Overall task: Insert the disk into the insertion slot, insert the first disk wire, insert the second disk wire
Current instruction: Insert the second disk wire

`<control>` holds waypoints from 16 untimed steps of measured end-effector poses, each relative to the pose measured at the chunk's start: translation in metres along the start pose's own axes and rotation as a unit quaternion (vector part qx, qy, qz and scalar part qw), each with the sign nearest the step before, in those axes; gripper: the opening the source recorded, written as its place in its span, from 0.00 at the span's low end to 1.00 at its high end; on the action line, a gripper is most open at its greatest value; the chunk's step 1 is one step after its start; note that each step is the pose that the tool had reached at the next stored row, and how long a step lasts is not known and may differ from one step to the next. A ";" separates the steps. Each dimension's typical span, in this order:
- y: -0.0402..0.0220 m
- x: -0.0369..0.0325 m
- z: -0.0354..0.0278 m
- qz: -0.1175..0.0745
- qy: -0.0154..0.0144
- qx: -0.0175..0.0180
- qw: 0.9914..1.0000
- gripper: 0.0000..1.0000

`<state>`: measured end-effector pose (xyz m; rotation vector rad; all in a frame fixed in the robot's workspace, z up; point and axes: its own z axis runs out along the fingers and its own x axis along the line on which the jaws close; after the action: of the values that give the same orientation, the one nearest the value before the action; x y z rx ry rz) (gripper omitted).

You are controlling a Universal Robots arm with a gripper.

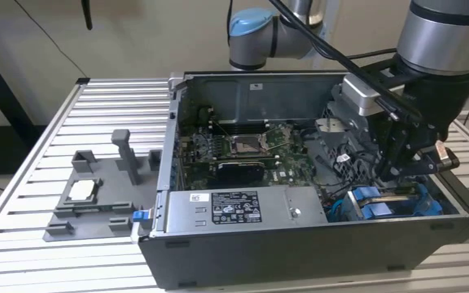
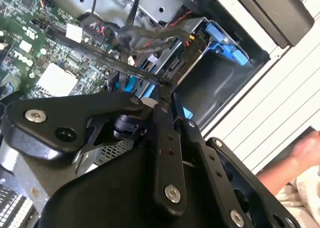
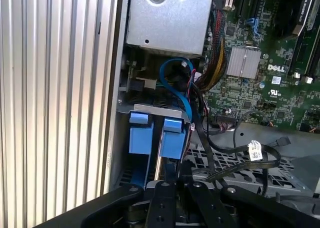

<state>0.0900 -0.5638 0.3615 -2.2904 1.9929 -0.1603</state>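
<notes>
The disk (image 1: 393, 196) sits on edge in the insertion slot (image 1: 341, 210) at the front corner of the open computer case, on the exterior view's right. Its silver edge (image 3: 159, 158) shows between two blue carrier tabs (image 3: 172, 133). My gripper (image 1: 402, 177) hangs just above the slot, inside the case. In the second wrist view its fingers (image 2: 165, 118) are shut together, and a flat black wire (image 2: 120, 63) runs taut from the motherboard to their tips. A second black wire with a white tag (image 3: 254, 149) lies loose beside the slot.
The case stands on a slatted metal table (image 1: 47, 146). Its motherboard (image 1: 243, 146) and boxed power supply (image 1: 234, 207) lie to the exterior view's left of the slot. A grey fixture (image 1: 96, 195) sits outside the case. A person's hand (image 2: 300, 153) rests beyond the case wall.
</notes>
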 end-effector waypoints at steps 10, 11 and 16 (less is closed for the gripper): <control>-0.0077 0.0017 0.0026 0.006 -0.026 -0.015 1.000 0.16; -0.0087 0.0025 0.0028 0.006 -0.028 -0.017 0.999 0.16; -0.0150 0.0065 0.0038 0.007 -0.034 -0.048 0.998 0.16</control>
<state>0.1062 -0.5682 0.3600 -2.3040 2.0249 0.0145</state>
